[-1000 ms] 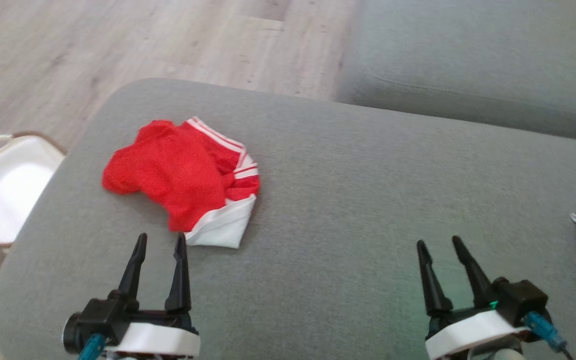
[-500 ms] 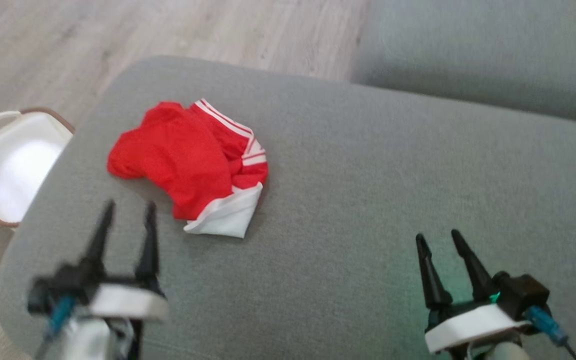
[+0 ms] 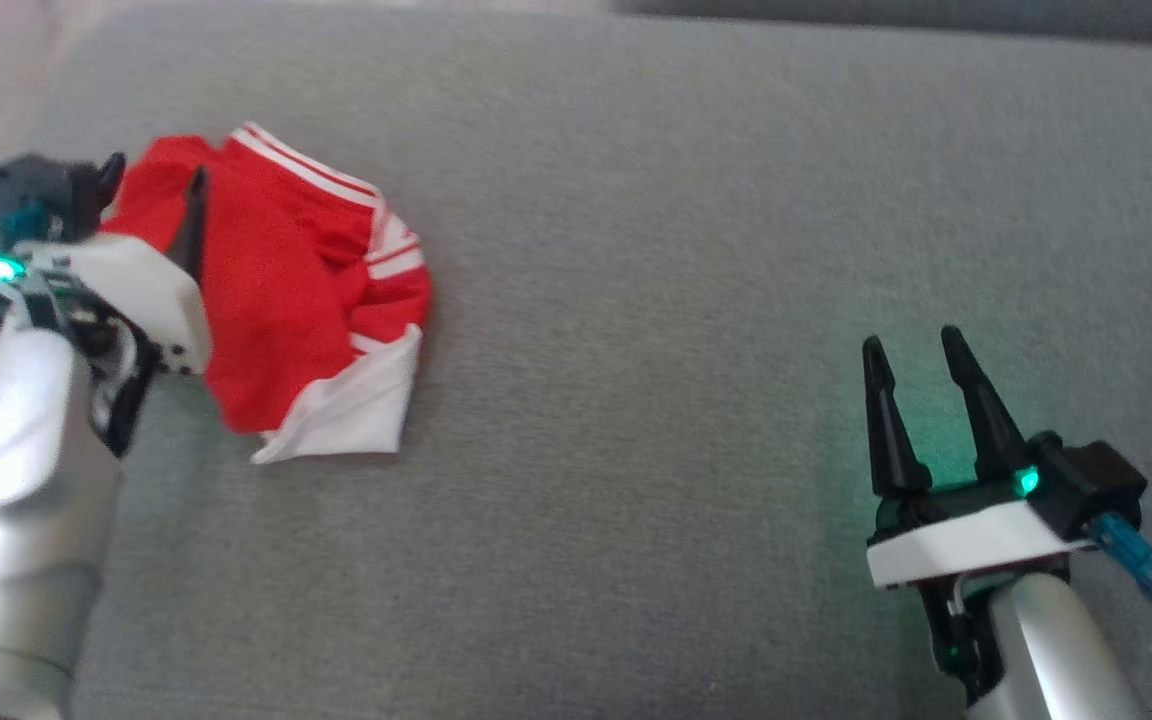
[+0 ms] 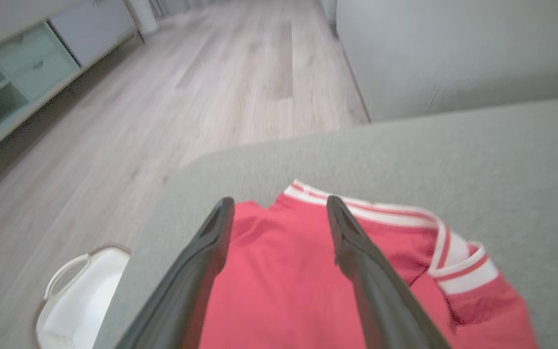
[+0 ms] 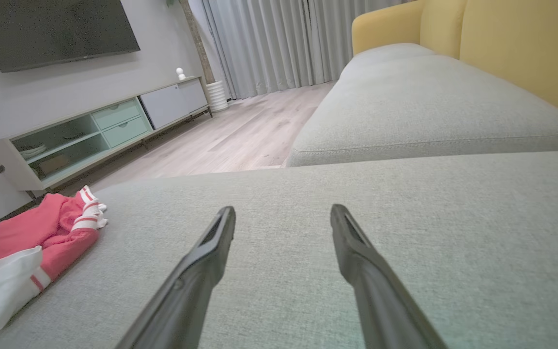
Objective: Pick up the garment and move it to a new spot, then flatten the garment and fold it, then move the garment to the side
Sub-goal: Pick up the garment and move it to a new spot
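Two wide-open, empty grippers: left gripper point(image 3: 157, 168) has swung over the garment point(image 3: 286, 290), so pick-up looks imminent; right gripper point(image 3: 913, 340) hovers over sofa point(image 3: 636, 420).

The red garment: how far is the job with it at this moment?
Done: nothing; the red garment lies crumpled on the grey cushion. In hand: the left claw hangs open over it, not closed on it. The right claw hovers open over bare cushion. Left: lift, move, flatten, fold, set aside.
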Controlling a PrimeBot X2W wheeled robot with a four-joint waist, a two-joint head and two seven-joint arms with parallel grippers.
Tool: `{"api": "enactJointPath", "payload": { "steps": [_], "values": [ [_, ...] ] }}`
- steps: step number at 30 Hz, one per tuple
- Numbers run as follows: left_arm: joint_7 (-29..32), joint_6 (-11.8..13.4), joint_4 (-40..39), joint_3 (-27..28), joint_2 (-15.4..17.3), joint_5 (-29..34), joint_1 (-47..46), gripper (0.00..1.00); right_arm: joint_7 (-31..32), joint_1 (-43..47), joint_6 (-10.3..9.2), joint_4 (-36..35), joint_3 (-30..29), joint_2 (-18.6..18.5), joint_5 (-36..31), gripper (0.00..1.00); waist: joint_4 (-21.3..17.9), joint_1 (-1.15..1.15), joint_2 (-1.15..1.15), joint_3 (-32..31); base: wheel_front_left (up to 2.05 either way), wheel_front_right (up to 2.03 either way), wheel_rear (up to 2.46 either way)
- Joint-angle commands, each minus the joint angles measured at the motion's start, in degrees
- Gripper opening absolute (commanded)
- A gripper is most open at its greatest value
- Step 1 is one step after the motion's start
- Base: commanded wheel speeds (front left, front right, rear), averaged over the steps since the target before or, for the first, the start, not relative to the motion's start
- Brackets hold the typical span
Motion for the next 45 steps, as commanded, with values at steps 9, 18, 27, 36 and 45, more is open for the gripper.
{"api": "enactJointPath", "payload": {
  "steps": [9,18,27,36,45],
  "values": [
    [11.8,0.1,11.0,-4.7,6.5,-6.1,-8.8,1.00,-0.6,-4.2,-0.04,-3.4,1.6,-0.2,-0.4,1.00,-6.1,-0.02,0.00,6.5,0.00,0.00,0.00],
    [13.2,0.1,17.2,-5.0,6.1,-14.0,-8.3,0.00,-0.6,-4.6,-0.04,-3.4,1.0,-0.2,-0.5,1.00,-6.9,-0.02,0.00,6.5,0.00,0.00,0.00],
    [-10.8,1.1,12.0,-3.5,5.7,-13.2,-11.8,0.00,-0.6,-4.1,-0.04,-2.2,1.5,-0.2,-0.4,1.00,-7.8,-0.02,0.00,1.8,0.00,0.00,0.00],
    [-17.3,0.3,-1.2,-11.5,1.1,-9.8,-9.9,0.00,-0.6,-1.8,-0.04,-1.3,1.9,-0.2,1.2,1.00,-10.5,-0.02,0.00,-4.0,0.00,0.00,0.00],
    [-8.9,0.8,-11.7,-22.8,-5.5,-7.0,-2.6,0.00,-0.6,-1.6,-0.04,-1.9,3.2,-0.2,2.7,1.00,-15.8,-0.02,0.00,-4.2,0.00,0.00,0.00]
  ]
}}
